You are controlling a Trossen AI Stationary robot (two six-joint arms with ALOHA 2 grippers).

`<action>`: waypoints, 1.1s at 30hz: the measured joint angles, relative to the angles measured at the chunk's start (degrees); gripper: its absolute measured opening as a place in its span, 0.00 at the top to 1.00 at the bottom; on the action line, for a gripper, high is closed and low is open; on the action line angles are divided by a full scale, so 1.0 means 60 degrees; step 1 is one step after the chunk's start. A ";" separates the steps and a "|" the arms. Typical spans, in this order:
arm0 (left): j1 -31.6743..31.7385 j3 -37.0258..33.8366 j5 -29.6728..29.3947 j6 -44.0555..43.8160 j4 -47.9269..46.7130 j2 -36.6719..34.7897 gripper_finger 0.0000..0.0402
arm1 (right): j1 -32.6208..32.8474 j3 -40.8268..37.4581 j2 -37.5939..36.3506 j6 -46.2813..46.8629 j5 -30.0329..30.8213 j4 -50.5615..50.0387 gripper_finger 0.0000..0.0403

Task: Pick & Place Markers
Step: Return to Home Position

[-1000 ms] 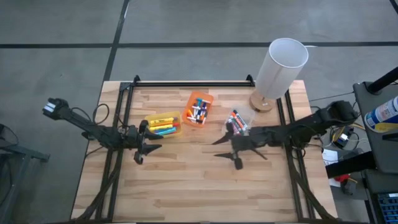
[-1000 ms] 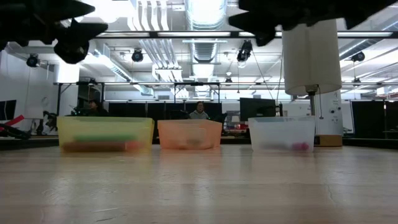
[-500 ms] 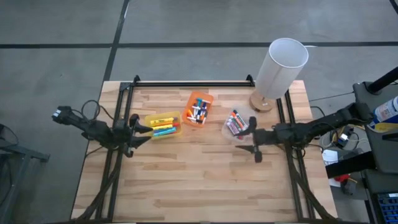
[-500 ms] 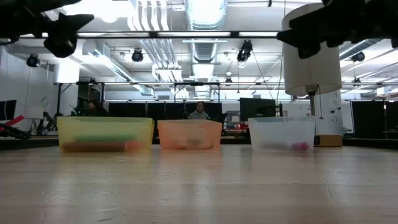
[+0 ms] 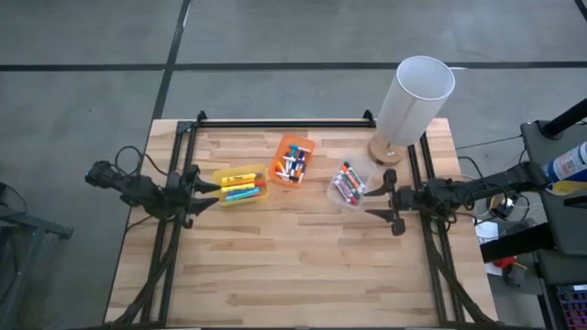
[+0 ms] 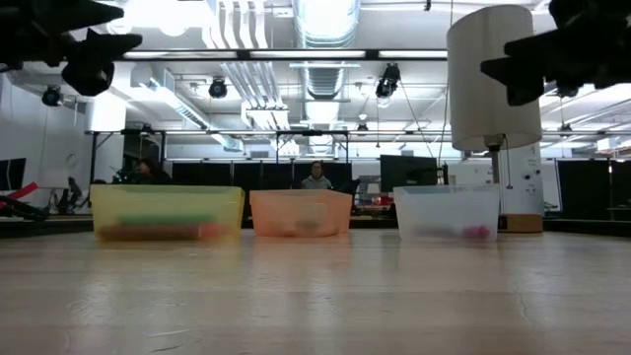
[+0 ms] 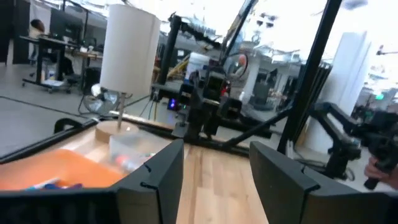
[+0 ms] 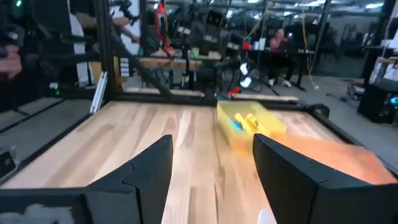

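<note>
Wooden table (image 5: 293,261): binned markers (image 5: 293,166) lie between left hand (image 5: 210,193) and right hand (image 5: 374,202), both released.

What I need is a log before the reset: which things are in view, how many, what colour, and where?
yellow bin: one, yellow, left end of the row
orange bin: one, orange, middle of the row
clear bin: one, clear, right end of the row
markers: count unclear, mixed colours, inside all three bins
lamp: one, white shade on wooden base, table's far right corner
table: one, light wood, black frame
people: two, seated far behind the table
left gripper: one, dark, open and empty, raised beside the yellow bin
right gripper: one, dark, open and empty, raised beside the clear bin
</note>
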 joint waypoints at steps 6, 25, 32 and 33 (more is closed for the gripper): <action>0.0000 0.0296 -0.0037 0.0011 -0.0583 -0.0012 0.56 | 0.0000 -0.0592 -0.1213 -0.0204 -0.0068 -0.0466 0.47; -0.0004 0.0257 0.0019 0.0161 -0.0732 -0.0016 0.56 | -0.0086 -0.0600 -0.3982 -0.0378 -0.0234 -0.3560 0.47; -0.0004 -0.0836 0.0179 0.0517 0.0749 -0.0020 0.56 | -0.0084 -0.0600 -0.3698 -0.0528 -0.0286 -0.3553 0.47; 0.0000 -0.1016 0.0192 0.0532 0.0946 -0.0020 0.56 | -0.0084 -0.0600 -0.3627 -0.0495 -0.0300 -0.3552 0.47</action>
